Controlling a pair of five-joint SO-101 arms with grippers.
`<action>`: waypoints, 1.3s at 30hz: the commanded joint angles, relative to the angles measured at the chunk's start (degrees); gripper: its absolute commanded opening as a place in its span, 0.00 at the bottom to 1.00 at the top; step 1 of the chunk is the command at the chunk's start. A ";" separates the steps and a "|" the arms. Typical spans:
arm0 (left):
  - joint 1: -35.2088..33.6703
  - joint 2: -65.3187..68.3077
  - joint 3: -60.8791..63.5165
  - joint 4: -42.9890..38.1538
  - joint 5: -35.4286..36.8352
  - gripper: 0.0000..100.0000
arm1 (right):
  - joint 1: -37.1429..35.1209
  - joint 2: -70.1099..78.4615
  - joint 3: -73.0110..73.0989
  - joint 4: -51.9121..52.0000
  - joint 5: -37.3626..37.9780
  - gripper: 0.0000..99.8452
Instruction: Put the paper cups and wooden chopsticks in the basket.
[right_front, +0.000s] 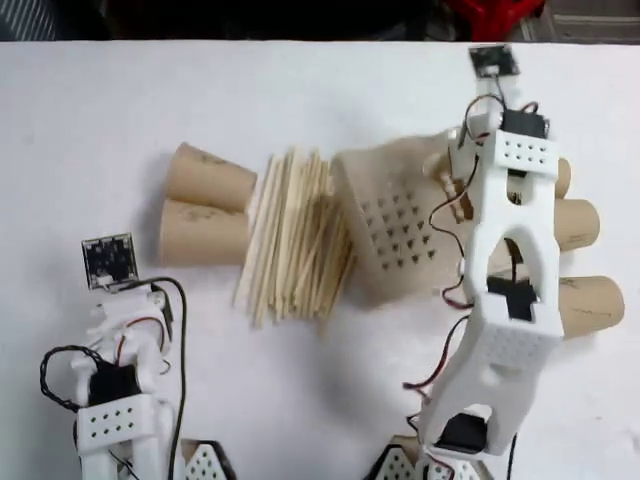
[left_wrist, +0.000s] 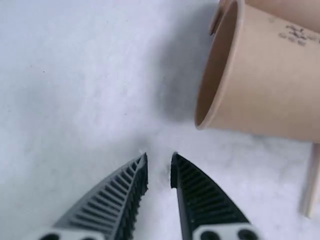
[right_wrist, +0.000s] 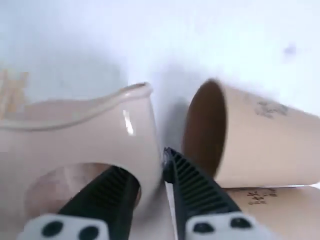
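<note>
Two paper cups lie on their sides left of the table (right_front: 300, 90) centre: far cup (right_front: 208, 176) and near cup (right_front: 203, 232), touching along their sides, mouths toward the left edge.

Wooden chopsticks (right_front: 295, 235): loose pile just right of these cups, sticks running roughly from the far edge toward the near edge, fanned at the near end. The pile touches both left cups and overlaps the basket's left side.

Basket (right_front: 390, 200): beige, tipped on its side at table centre, perforated face up.

At least two more cups lie toward the right edge, partly under the right arm: upper right cup (right_front: 580, 222) and lower right cup (right_front: 598, 300), both on their sides.

Left gripper (left_wrist: 159, 165): near the near-left corner, low over bare table, fingers a narrow gap apart, holding nothing. The near cup's open mouth is just beyond the tips.

Right gripper (right_wrist: 145, 165): clamped on the basket wall at its cut-out, one finger inside and one outside. A cup mouth sits just beside the outer finger.
</note>
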 joint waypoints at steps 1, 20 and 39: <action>0.66 -0.31 -0.26 -0.70 0.53 0.10 | -0.66 -10.59 -3.52 -0.40 -2.99 0.02; 0.66 -0.31 -0.26 -0.70 0.53 0.10 | -4.18 -67.12 53.98 -40.92 -11.08 0.02; 0.66 -0.31 -0.26 -0.70 0.53 0.10 | -4.88 -75.12 93.54 -86.02 -15.82 0.02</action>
